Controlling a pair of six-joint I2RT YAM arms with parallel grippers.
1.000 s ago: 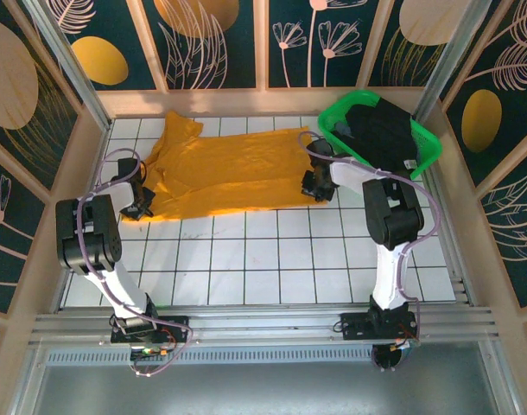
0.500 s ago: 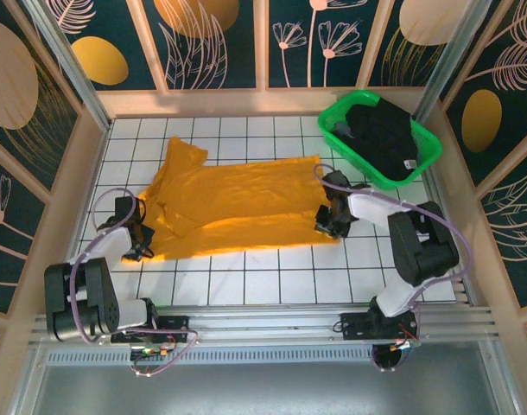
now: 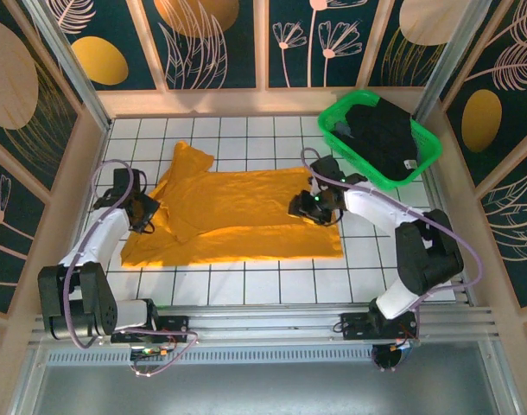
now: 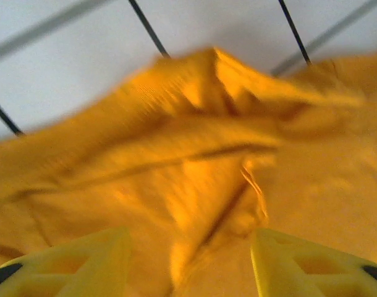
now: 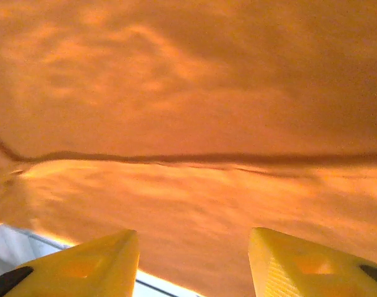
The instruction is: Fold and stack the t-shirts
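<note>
The orange-yellow t-shirt (image 3: 238,216) lies spread across the white tiled table, rumpled at its left end, with a fold crease running across it (image 5: 188,158). My left gripper (image 3: 148,213) stands open over the shirt's bunched left part (image 4: 194,154), nothing between its yellow fingers (image 4: 83,260). My right gripper (image 3: 303,207) is open too, hovering low over the shirt's right end (image 5: 194,93), its fingers (image 5: 300,260) apart and empty. The black t-shirt (image 3: 380,130) is piled in the green basket (image 3: 333,115) at the back right.
Wooden walls with dark patterned panels enclose the table on three sides. A metal rail (image 3: 263,324) runs along the near edge by the arm bases. White tiles (image 3: 272,281) lie bare between the shirt's near edge and the rail.
Both grippers have gone from shut to open and let go of the orange shirt. Each has risen a little; the shirt now rests flat.
</note>
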